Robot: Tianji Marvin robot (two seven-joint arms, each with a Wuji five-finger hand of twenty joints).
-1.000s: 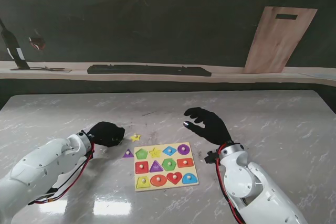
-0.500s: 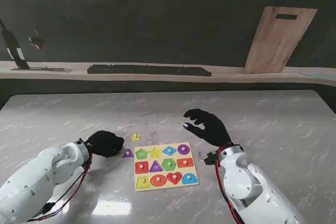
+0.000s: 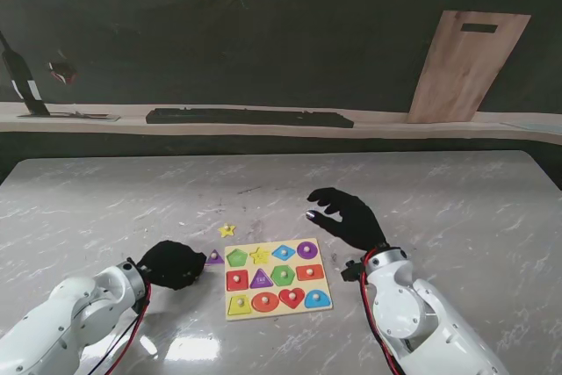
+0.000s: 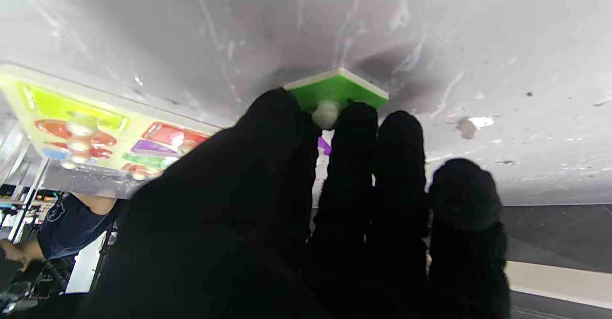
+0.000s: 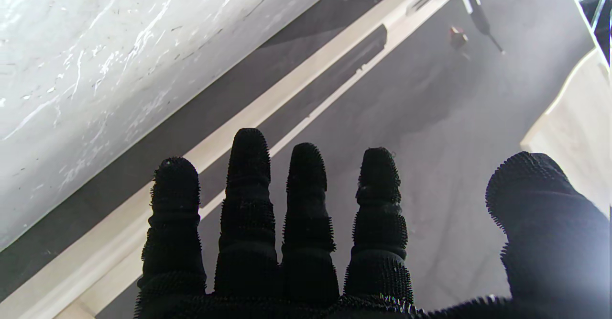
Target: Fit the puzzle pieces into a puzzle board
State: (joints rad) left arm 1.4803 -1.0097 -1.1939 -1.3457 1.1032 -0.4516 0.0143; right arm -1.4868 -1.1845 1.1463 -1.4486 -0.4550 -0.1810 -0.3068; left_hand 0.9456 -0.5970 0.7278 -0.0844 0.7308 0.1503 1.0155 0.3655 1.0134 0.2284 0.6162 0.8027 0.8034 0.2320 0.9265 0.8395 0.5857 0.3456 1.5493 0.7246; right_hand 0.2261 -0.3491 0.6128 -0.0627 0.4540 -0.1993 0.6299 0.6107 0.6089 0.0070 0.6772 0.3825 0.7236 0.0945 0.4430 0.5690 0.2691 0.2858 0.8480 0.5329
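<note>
The puzzle board [image 3: 277, 313] lies flat in front of me, its rows showing coloured shapes; it also shows in the left wrist view as the board [image 4: 19, 104]. My left hand [image 3: 171, 263] sits just left of the board, shut on a green piece [image 4: 337, 89], pinching its white knob [image 4: 326, 113]. The stand view hides that piece under the hand. A purple triangle [image 3: 214, 257] lies against the fingertips. A yellow star [image 3: 227, 230] lies loose farther out. My right hand [image 3: 347, 217] hovers open beyond the board's far right corner, fingers [image 5: 248, 175] spread and holding nothing.
A wooden cutting board [image 3: 465, 66] leans on the wall at the far right. A long black bar [image 3: 249, 117] lies on the ledge behind the marble table [image 3: 457, 208]. A dark stand [image 3: 22, 81] is at the far left.
My left hand has drawn back toward me, from beside the yellow star to beside the purple triangle. The right hand has barely shifted.
</note>
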